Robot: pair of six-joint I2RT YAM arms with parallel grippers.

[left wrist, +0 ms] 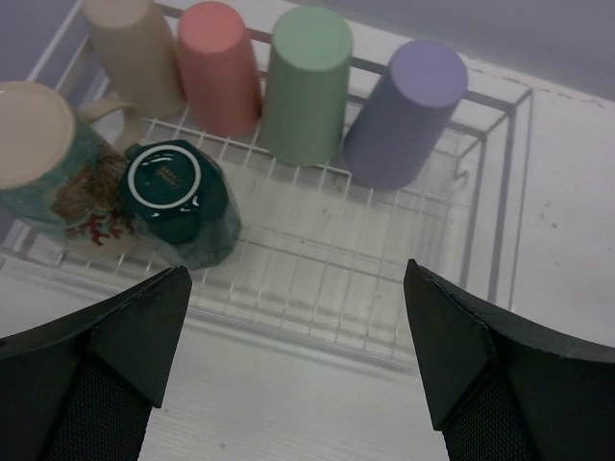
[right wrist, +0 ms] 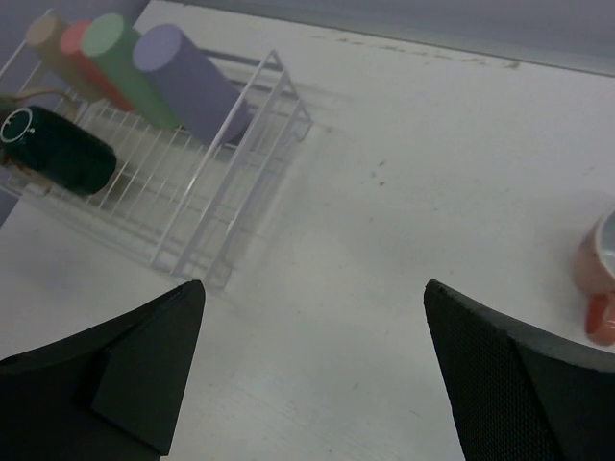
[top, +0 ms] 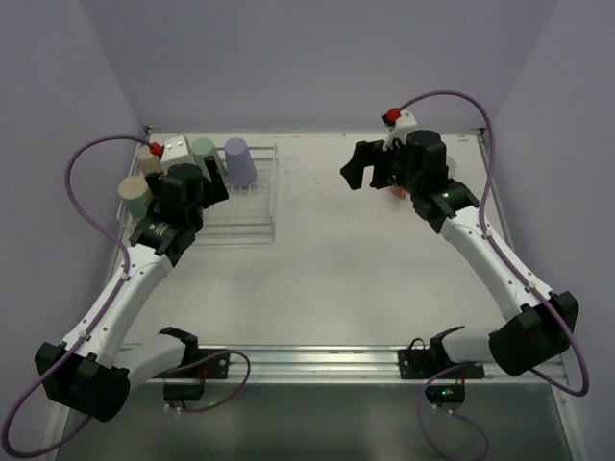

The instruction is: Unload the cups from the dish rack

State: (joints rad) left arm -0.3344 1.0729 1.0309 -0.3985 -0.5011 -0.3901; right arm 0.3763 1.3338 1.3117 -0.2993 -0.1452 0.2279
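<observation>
The dish rack stands at the table's back left. In the left wrist view its back row holds inverted beige, pink, mint green and lilac tumblers. In front of them are a dark green cup and a cream floral mug. My left gripper is open and empty, above the rack's near edge. My right gripper is open and empty above bare table, right of the rack. A salmon mug stands on the table at the right.
The left arm's wrist covers the rack's left part from above. The right gripper hovers at the back centre-right, with the salmon mug mostly hidden under that arm. Purple walls close the back and sides.
</observation>
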